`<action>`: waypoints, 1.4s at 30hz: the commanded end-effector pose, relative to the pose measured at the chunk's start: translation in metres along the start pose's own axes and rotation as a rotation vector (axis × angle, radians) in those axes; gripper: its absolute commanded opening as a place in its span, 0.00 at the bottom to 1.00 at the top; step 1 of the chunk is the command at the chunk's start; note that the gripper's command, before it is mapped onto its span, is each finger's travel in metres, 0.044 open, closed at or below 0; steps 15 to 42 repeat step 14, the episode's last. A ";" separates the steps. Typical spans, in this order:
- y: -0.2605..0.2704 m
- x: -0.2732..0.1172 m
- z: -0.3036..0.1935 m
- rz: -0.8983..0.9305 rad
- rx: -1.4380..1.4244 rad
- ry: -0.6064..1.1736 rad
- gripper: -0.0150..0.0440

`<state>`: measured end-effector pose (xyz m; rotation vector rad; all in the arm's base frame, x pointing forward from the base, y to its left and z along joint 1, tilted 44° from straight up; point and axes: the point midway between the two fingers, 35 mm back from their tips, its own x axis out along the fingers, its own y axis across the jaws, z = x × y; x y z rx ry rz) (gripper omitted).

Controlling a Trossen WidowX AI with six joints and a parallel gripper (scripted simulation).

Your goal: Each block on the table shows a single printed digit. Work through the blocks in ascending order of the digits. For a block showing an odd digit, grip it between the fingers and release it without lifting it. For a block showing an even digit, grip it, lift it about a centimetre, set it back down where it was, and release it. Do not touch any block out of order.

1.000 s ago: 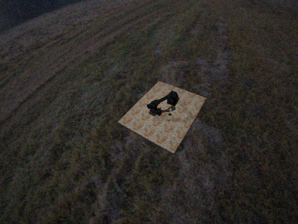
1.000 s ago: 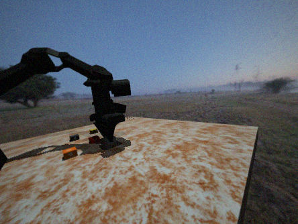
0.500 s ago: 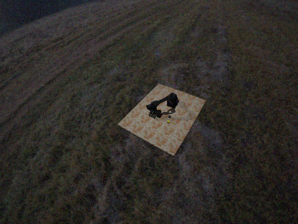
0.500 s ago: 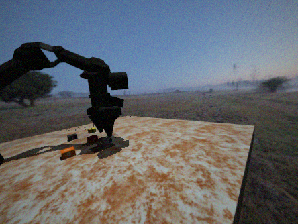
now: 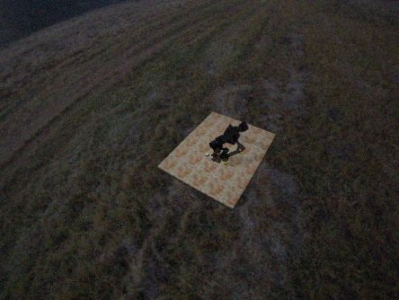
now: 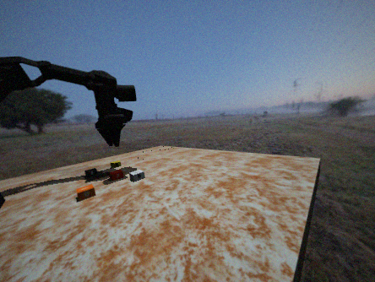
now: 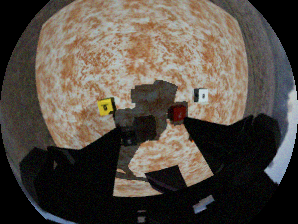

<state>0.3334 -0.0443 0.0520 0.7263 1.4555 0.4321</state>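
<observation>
Red block (image 5: pixel 215 154) (image 6: pixel 116 175) (image 7: pixel 178 113) as landmark: on tabletop (image 5: pixel 193 171) (image 6: pixel 203 211) (image 7: pixel 150 45), below gripper (image 5: pixel 217 149) (image 6: pixel 113 145) (image 7: pixel 153 125), near one fingertip in wrist view. Well above it, fingers pointing down, spread nearly full width, nothing gripped. White block (image 5: pixel 207 154) (image 6: pixel 137 176) (image 7: pixel 201 95) just right of red in exterior view; black block (image 6: pixel 90 172) (image 7: pixel 128 136) left of red, by opposite fingertip in wrist view. Yellow block (image 5: pixel 226 163) (image 6: pixel 115 164) (image 7: pixel 105 107) behind red in exterior view, outside finger gap in wrist view. Orange block (image 6: pixel 86 192) left of red, nearer exterior camera. Digits too blurred to read.
</observation>
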 end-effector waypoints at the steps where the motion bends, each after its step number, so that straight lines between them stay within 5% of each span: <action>1: 0.058 -0.016 -0.026 0.007 0.008 0.002 0.93; 8: 0.138 -0.035 -0.087 0.025 0.007 0.008 0.93; 42: 0.140 -0.036 -0.089 0.026 0.007 0.008 0.93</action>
